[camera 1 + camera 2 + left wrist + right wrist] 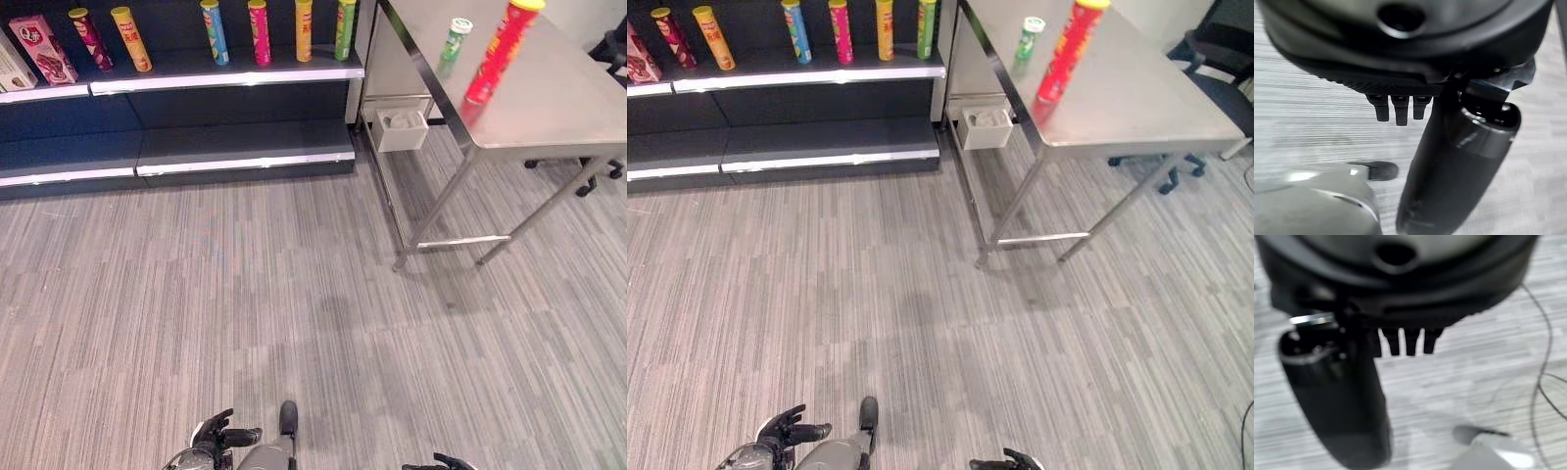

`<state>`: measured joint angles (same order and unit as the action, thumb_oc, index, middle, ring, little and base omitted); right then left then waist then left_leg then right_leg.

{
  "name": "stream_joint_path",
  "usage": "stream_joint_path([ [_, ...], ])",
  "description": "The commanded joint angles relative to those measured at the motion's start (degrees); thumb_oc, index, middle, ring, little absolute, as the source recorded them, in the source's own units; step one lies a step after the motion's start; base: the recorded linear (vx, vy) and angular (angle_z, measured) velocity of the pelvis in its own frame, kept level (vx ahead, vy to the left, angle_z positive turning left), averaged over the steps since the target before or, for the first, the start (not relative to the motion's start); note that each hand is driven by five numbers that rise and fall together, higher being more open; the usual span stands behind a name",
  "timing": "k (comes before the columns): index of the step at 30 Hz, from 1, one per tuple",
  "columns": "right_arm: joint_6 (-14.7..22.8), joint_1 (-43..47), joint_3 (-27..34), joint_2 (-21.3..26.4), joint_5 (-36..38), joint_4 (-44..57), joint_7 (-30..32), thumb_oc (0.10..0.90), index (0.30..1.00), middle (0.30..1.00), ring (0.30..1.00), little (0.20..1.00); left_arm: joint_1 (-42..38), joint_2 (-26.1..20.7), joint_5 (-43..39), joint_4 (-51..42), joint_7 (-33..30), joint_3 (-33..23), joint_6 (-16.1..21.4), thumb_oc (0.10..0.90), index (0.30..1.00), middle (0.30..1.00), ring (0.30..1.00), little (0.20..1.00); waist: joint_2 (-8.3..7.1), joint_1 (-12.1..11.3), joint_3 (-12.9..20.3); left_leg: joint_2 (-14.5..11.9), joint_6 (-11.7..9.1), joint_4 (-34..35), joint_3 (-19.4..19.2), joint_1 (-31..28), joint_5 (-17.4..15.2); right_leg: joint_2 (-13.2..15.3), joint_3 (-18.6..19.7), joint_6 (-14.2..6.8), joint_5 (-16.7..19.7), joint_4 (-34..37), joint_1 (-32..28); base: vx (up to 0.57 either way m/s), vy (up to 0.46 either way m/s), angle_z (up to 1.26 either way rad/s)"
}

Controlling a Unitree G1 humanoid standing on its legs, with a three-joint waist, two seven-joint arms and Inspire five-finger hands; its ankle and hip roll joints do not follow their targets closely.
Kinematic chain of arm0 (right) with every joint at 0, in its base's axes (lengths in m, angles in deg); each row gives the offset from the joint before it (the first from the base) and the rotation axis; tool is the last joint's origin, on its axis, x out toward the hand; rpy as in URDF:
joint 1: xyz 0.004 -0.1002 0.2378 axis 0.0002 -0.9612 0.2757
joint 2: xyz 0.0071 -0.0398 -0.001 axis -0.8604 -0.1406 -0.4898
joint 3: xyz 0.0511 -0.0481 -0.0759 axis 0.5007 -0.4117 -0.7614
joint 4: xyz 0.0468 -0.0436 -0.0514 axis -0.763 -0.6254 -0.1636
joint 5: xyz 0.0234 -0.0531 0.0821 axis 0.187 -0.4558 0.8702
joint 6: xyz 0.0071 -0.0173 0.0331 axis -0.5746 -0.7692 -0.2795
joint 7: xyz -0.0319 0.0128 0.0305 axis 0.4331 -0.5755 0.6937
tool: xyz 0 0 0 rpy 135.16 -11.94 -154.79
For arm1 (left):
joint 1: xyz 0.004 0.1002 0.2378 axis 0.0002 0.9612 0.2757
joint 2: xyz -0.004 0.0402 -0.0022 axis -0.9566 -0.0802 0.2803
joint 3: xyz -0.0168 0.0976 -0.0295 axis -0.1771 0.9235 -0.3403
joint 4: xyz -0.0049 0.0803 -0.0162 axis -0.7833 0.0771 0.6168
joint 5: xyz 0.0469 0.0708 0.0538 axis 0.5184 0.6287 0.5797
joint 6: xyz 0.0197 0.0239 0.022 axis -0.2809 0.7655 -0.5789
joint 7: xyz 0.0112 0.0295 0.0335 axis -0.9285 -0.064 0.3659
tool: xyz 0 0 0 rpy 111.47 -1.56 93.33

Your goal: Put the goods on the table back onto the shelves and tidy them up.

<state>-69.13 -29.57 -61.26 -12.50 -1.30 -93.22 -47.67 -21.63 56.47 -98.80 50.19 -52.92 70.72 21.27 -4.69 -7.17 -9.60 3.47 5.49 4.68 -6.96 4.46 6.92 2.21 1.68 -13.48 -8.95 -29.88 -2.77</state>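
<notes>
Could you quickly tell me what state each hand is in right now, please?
Left hand: open, fingers relaxed, holding nothing.
Right hand: open, fingers straight, holding nothing.

1. Even, bright overhead light; soft shadow under the desk on the floor.
2. Glare streaks the shelf edges.
3. Red tube reflects in the desk's sheen.
4. Wrist views are blurred up close.

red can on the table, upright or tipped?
Upright: the red can stands on its base on the steel table, yellow lid up, beside the small green can.
</notes>
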Motion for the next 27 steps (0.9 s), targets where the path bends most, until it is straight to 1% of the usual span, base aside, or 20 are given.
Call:
stream_joint_path([
  [1, 1.3, 0.1, 0.9, 3.3, 0.9, 4.5, 0.9, 0.800, 0.900, 0.900, 0.900, 0.900, 0.6, -1.3, 1.4, -0.4, -0.4, 0.2, 1.1, 0.800, 0.900, 0.900, 0.900, 0.900, 3.01, -0.7, -0.7, -4.4, -6.9, -5.1, -1.0, 1.3, -7.5, 1.9, -0.8, 2.2, 9.6, -5.4, 7.0, 0.30, 0.136, -0.09],
  [2, 1.4, 0.2, 0.8, 3.2, 0.9, 4.7, 1.0, 0.800, 0.900, 0.900, 0.900, 0.900, 0.5, -1.3, 1.3, -0.7, -0.5, 0.4, 1.2, 0.800, 0.900, 0.900, 0.900, 0.900, 3.79, -0.4, -0.6, -4.9, -6.9, -4.7, -0.9, 0.1, -7.9, 2.2, -2.0, 3.0, 8.3, -4.9, 8.9, 0.46, 0.166, -0.23],
  [3, 1.4, 0.1, 0.5, 3.2, 1.0, 4.8, 1.0, 0.800, 0.900, 0.900, 0.900, 0.900, 0.2, -1.4, 0.9, -1.1, -0.6, 0.7, 1.4, 0.800, 0.900, 0.900, 0.900, 0.900, 4.11, 0.3, -1.0, -4.6, -7.0, -4.1, 0.0, -2.0, -8.6, 2.1, -3.4, 3.6, 4.6, -1.6, 10.4, 0.42, 0.091, -0.36],
  [4, 1.3, 0.3, 0.3, 3.3, 1.2, 4.8, 0.9, 0.800, 0.900, 0.900, 0.900, 0.900, 0.0, -1.5, 0.8, -1.5, -0.5, 1.0, 1.4, 0.800, 0.900, 0.900, 0.900, 0.900, 4.47, 0.9, -0.6, -4.8, -7.1, -4.1, 0.3, -2.8, -9.3, 1.3, -3.9, 4.0, 2.7, 2.7, 11.7, 0.52, 0.040, -0.26],
  [5, 1.0, 0.6, 0.1, 3.6, 2.0, 4.7, 0.6, 0.800, 0.900, 0.900, 0.900, 0.900, -0.2, -1.8, 0.8, -2.1, -0.5, 1.6, 1.8, 0.800, 0.900, 0.900, 0.900, 0.900, 4.25, 2.3, -1.3, -3.8, -7.0, -4.3, 1.8, -5.7, -11.4, -0.8, -3.2, 3.3, 2.3, 12.4, 12.8, 0.51, -0.001, 0.05],
  [7, 1.1, 0.5, 0.1, 3.7, 2.4, 4.6, 0.6, 0.800, 0.900, 0.900, 0.900, 0.900, -0.1, -1.7, 1.8, -1.9, -0.4, 1.7, 1.8, 0.800, 0.900, 0.900, 0.900, 0.900, 3.76, 3.6, -1.4, -2.6, -7.0, -3.9, 3.5, -9.4, -14.1, -2.9, -2.5, 2.1, 4.5, 23.7, 13.7, 0.47, -0.021, 0.26],
  [9, 1.2, 0.2, 0.1, 3.9, 2.7, 4.4, 0.6, 0.800, 0.900, 0.900, 0.900, 0.900, -0.2, -1.4, 2.6, -1.5, -0.2, 1.6, 2.0, 0.800, 0.900, 0.900, 0.900, 0.900, 3.42, 4.3, -1.5, -1.7, -7.0, -4.7, 5.4, -11.6, -16.3, -4.3, -1.7, 0.8, 6.9, 29.7, 15.4, 0.38, -0.020, 0.33],
  [10, 1.1, 0.2, 0.1, 3.9, 2.5, 4.5, 0.6, 0.800, 0.900, 0.900, 0.900, 0.900, -0.2, -1.4, 2.9, -1.4, -0.3, 1.6, 2.0, 0.800, 0.900, 0.900, 0.900, 0.900, 3.16, 4.6, -1.6, -1.4, -7.2, -4.5, 5.9, -12.5, -16.7, -4.6, -2.4, 0.2, 7.9, 31.0, 16.7, 0.38, -0.048, 0.67],
  [12, 1.0, 0.0, -0.2, 3.8, 2.3, 4.6, 0.7, 0.800, 0.900, 0.900, 0.900, 0.900, -0.1, -1.3, 3.2, -1.0, -0.2, 1.5, 2.0, 0.800, 0.900, 0.900, 0.900, 0.900, 3.14, 5.1, -1.8, -1.3, -7.4, -4.1, 6.3, -13.8, -17.3, -5.2, -3.4, -0.2, 8.6, 31.5, 17.7, 0.32, -0.062, 0.62],
  [14, 1.1, -1.0, -0.1, 3.8, 2.2, 4.6, 0.5, 0.800, 0.900, 0.900, 0.900, 0.900, 0.1, -0.8, 3.8, -0.2, -0.1, 1.7, 2.2, 0.800, 0.900, 0.900, 0.900, 0.900, 2.90, 6.2, -1.4, -1.2, -7.7, -3.1, 8.3, -17.4, -19.0, -5.1, -4.6, -0.6, 10.4, 31.4, 19.0, 0.55, -0.142, 0.30],
  [15, 1.1, -1.4, -0.1, 3.9, 1.9, 4.4, 0.5, 0.800, 0.900, 0.900, 0.900, 0.900, 0.3, -0.6, 4.1, 0.1, 0.0, 1.9, 2.2, 0.800, 0.900, 0.900, 0.900, 0.900, 2.44, 6.2, -0.7, -1.6, -8.2, -3.8, 9.8, -19.2, -20.7, -4.3, -5.0, 0.0, 11.5, 30.8, 18.1, 0.42, -0.138, 0.50],
  [17, 1.1, -1.7, -0.1, 4.1, 1.7, 4.1, 0.6, 0.800, 0.900, 0.900, 0.900, 0.900, 0.5, -0.2, 4.6, 0.4, -0.2, 2.0, 2.2, 0.800, 0.900, 0.900, 0.900, 0.900, 2.45, 6.2, 0.0, -2.3, -8.6, -4.9, 10.9, -20.0, -21.7, -4.2, -4.5, 0.6, 12.0, 30.4, 17.3, 0.47, -0.210, 0.51],
  [18, 1.0, -1.9, 0.0, 4.5, 1.4, 4.1, 0.3, 0.800, 0.900, 0.900, 0.900, 0.900, 1.0, 0.0, 4.9, 0.7, -0.1, 2.1, 1.9, 0.800, 0.900, 0.900, 0.900, 0.900, 2.84, 6.3, 1.1, -4.4, -9.9, -9.0, 11.7, -19.9, -21.1, -4.0, -5.1, 1.3, 11.7, 28.4, 16.5, 0.46, -0.230, 0.23],
  [19, 1.0, -1.9, 0.0, 4.5, 1.4, 4.1, 0.3, 0.800, 0.900, 0.900, 0.900, 0.900, 1.0, 0.0, 4.9, 0.7, -0.1, 2.1, 1.9, 0.800, 0.900, 0.900, 0.900, 0.900, 2.84, 6.3, 1.1, -4.4, -9.9, -9.0, 11.7, -19.9, -21.1, -4.0, -5.1, 1.3, 11.7, 28.4, 16.5, 0.39, -0.225, 0.20],
  [21, 1.1, -2.2, -0.1, 5.2, 1.9, 4.2, 0.2, 0.800, 0.900, 0.900, 0.900, 0.900, 0.9, 0.1, 4.1, -0.7, 0.2, 2.5, 2.0, 0.800, 0.900, 0.900, 0.900, 0.900, 3.13, 5.8, 0.9, -5.2, -11.4, -17.9, 11.9, -16.6, -17.2, -3.7, -5.9, 2.7, 10.5, 27.6, 14.5, 0.22, -0.145, 0.22],
  [22, 1.1, -2.2, 0.0, 5.2, 1.9, 4.2, 0.2, 0.800, 0.900, 0.900, 0.900, 0.900, 0.9, 0.1, 4.1, -0.7, 0.2, 2.5, 2.0, 0.800, 0.900, 0.900, 0.900, 0.900, 3.17, 5.9, 1.0, -5.2, -11.4, -18.1, 12.0, -16.5, -17.3, -3.7, -5.9, 2.7, 10.5, 27.6, 14.6, 0.28, -0.196, 0.36],
  [23, 1.1, -2.2, -0.4, 6.1, 2.1, 4.6, -0.1, 0.800, 0.900, 0.900, 0.900, 0.900, 1.1, 0.2, 3.4, -2.6, 0.4, 3.1, 2.2, 0.800, 0.900, 0.900, 0.900, 0.900, 2.88, 5.2, 0.1, -4.4, -11.8, -27.2, 12.7, -11.6, -13.0, -3.8, -5.7, 4.4, 8.8, 26.6, 12.3, 0.27, -0.189, 0.30],
  [24, 1.1, -1.9, -0.2, 6.3, 2.2, 4.5, 0.1, 0.800, 0.900, 0.900, 0.900, 0.900, 0.9, 0.2, 3.0, -2.7, 0.3, 2.9, 2.1, 0.800, 0.900, 0.900, 0.900, 0.900, 2.76, 4.9, -0.3, -5.1, -12.1, -29.1, 12.0, -10.3, -10.9, -3.8, -5.3, 5.3, 7.5, 26.6, 10.9, 0.34, -0.217, 0.23],
  [26, 0.7, -1.6, -0.1, 6.3, 2.7, 4.0, 0.2, 0.800, 0.900, 0.900, 0.900, 0.900, 1.0, 0.5, 2.3, -2.4, 0.3, 2.9, 2.0, 0.800, 0.900, 0.900, 0.900, 0.900, 2.68, 4.2, 0.1, -6.6, -11.4, -25.4, 10.1, -9.1, -11.0, -3.8, -5.1, 6.0, 5.6, 27.2, 8.3, 0.31, -0.106, -0.01],
  [27, 0.9, -1.6, -0.1, 6.2, 2.8, 3.8, 0.1, 0.800, 0.900, 0.900, 0.900, 0.900, 1.1, 0.8, 2.5, -2.2, 0.4, 3.4, 2.2, 0.800, 0.900, 0.900, 0.900, 0.900, 2.38, 3.4, 0.6, -6.6, -11.3, -19.6, 9.5, -8.1, -12.5, -3.4, -5.1, 5.8, 4.5, 28.3, 6.1, 0.28, -0.063, 0.07],
])
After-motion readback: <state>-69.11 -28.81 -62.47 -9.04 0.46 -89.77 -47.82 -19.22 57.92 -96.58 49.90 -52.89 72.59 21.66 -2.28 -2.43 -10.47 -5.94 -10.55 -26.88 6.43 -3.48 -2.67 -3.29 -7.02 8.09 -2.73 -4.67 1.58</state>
